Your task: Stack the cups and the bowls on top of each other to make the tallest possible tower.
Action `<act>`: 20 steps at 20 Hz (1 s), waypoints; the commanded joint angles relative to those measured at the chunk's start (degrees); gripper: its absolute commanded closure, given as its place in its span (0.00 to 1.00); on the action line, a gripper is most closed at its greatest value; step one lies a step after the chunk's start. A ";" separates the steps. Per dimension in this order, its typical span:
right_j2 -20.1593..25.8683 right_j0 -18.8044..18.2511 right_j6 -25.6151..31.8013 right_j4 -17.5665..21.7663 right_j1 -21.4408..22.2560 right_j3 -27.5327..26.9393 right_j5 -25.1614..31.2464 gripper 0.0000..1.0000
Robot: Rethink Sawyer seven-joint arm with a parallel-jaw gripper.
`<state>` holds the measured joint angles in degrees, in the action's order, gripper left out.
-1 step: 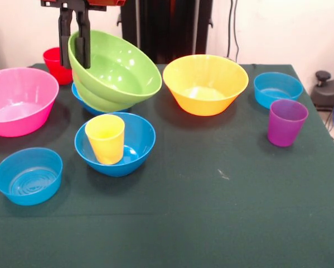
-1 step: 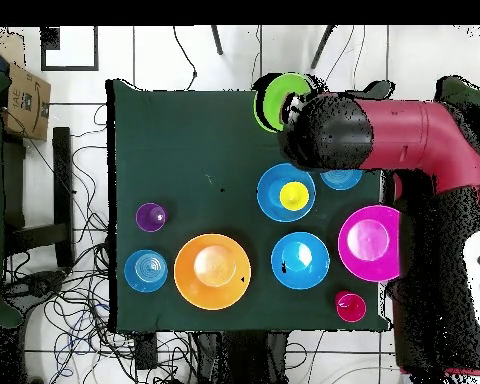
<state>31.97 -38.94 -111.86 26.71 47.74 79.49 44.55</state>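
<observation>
Black two-fingered tool (image 1: 74,40) at about 11 o'clock in the front view, fingers clamped over the rim of the glossy lime green plastic bowl (image 1: 115,70), one finger outside the wall, one inside. Green bowl held clear of the dark green cloth-covered bench (image 1: 222,212), tilted steeply with its mouth toward 1 o'clock, hanging in front of a deep blue plastic bowl (image 1: 84,100) of which only a sliver of rim peeks out at its 7 o'clock.

Just below, near the centre-left: second deep blue bowl (image 1: 115,144) upright on the bench, with the smooth yellow plastic cup (image 1: 105,139) standing inside it, mouth up, against the left wall.

Large pink plastic bowl (image 1: 19,100) at 9 o'clock, upright. Small red plastic cup (image 1: 56,65) behind it, at 11 o'clock, partly hidden by the tool. Small shallow light-blue bowl (image 1: 28,176) at 8 o'clock. Large yellow-orange bowl (image 1: 205,84) at 1 o'clock, just beside the green bowl, apart from it. Another light-blue bowl (image 1: 277,89) at 2 o'clock, with the translucent purple cup (image 1: 287,122) upright just in front of it.

Overhead, red and black arm (image 2: 384,135) covering the tool; green bowl (image 2: 280,100) showing beyond the bench's edge at 12 o'clock.
</observation>
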 commanded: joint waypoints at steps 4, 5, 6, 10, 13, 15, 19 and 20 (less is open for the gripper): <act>-4.04 2.07 -2.12 2.22 -4.57 5.57 -3.42 1.00; -4.11 2.11 -2.10 2.11 -4.51 5.65 -3.47 1.00; -4.22 2.21 -2.16 2.02 -4.49 5.52 -3.38 1.00; -4.82 2.93 -2.82 1.72 -4.28 5.56 -3.36 1.00; -5.26 3.32 -3.06 1.60 -4.30 5.51 -3.58 1.00; -5.47 3.41 -2.91 1.47 -4.31 5.53 -3.73 1.00; -5.73 3.68 -2.69 0.95 -4.18 5.66 -3.74 1.00; -5.76 3.73 -2.69 0.78 -4.10 5.66 -3.61 1.00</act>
<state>28.87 -37.61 -111.86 26.68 45.90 79.54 41.89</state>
